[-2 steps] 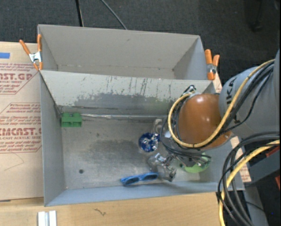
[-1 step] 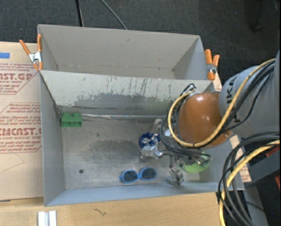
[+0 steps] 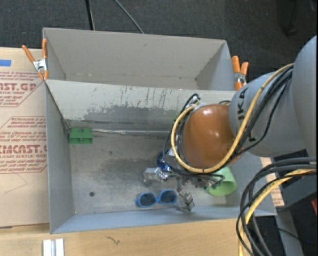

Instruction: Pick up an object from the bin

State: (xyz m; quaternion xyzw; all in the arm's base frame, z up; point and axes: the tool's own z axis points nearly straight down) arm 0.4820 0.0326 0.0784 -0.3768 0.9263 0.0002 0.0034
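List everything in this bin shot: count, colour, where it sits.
bin: 1, grey metal, middle of the view
block: 1, green, left of the floor at the foot of the back wall
sunglasses: 1, blue, by the front wall, just left of the gripper
small object: 1, silvery with blue, behind the sunglasses, partly under the arm; kind unclear
rounded object: 1, light green, front right corner, partly hidden by the arm
gripper: 1, dark, low over the front right of the floor
wrist cover: 1, orange, above the gripper
arm: 1, grey, with yellow and black cables, from the right
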